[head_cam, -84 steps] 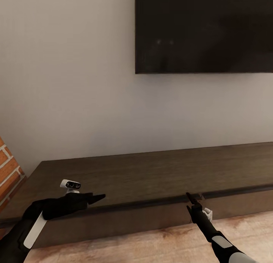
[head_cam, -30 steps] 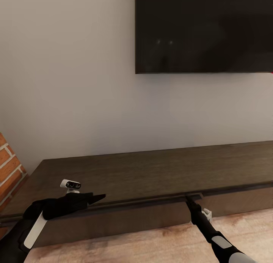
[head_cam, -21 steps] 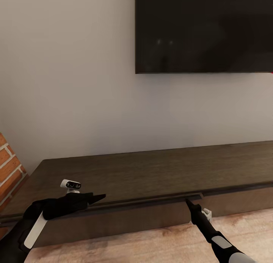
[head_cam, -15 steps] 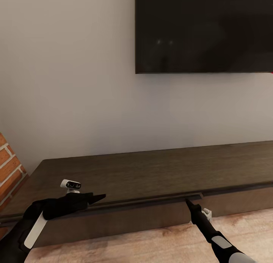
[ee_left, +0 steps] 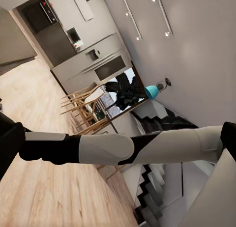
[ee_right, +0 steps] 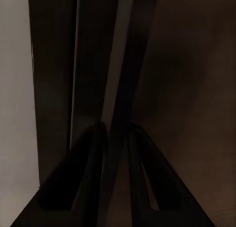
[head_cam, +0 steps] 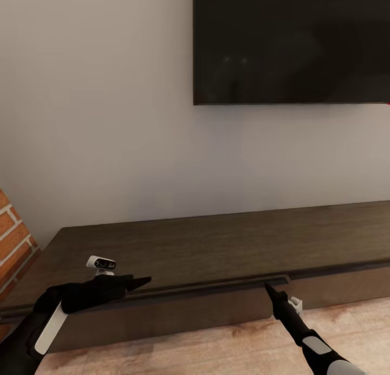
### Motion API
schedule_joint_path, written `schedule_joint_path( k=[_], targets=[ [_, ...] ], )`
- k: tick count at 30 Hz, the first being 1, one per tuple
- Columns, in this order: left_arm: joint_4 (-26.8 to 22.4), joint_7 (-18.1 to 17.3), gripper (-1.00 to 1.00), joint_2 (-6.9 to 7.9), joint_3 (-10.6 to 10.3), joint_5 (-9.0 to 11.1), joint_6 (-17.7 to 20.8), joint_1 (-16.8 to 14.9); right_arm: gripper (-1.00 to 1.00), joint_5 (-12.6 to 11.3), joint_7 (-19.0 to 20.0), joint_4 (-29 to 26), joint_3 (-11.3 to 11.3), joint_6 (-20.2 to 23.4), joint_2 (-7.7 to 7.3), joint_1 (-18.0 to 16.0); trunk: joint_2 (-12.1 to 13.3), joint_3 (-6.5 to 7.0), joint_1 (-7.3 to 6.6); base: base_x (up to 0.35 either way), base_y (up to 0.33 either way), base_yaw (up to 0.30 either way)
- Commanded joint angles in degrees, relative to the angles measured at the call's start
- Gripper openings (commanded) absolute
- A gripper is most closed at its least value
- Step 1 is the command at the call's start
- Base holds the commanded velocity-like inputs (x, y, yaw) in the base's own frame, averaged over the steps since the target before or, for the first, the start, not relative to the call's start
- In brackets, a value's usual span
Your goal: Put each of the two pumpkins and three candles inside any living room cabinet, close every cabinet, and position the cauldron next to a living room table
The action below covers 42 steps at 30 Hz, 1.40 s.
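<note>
Right hand (head_cam: 268,287), fingers nearly together, pinches the cabinet (head_cam: 216,250) drawer's top edge; left hand (head_cam: 142,281) looks clenched, empty

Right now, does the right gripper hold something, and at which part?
The right gripper pinches the top front edge of the cabinet's left drawer, near its right end.

1. A home living room: a large black flat screen (head_cam: 292,45) hangs on a pale wall above a long, low dark-brown wooden cabinet (head_cam: 216,245).
2. Light wood plank floor (head_cam: 216,348); red brick edge (head_cam: 13,239).
3. Beyond: wooden dining chairs (ee_left: 81,101), staircase (ee_left: 152,187).
</note>
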Motion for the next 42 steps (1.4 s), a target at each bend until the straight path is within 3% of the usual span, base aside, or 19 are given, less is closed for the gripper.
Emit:
schedule_joint_path(
  k=[1,42],
  targets=[
    [-0.01,-0.2,1.0,0.02,-0.02,0.0,0.59,-0.02,-1.0,-1.65,0.6,-0.11,-0.59,1.2,-0.03,-0.08,-0.03,-0.04,-0.03,0.0,0.0,0.0],
    [-0.01,-0.2,1.0,-0.11,-0.11,-0.08,0.57,-0.02,-1.0,-1.65,0.58,-0.36,-0.59,1.36,-0.04,-0.08,-0.03,-0.04,-0.03,-0.02,0.0,0.0]
  ],
)
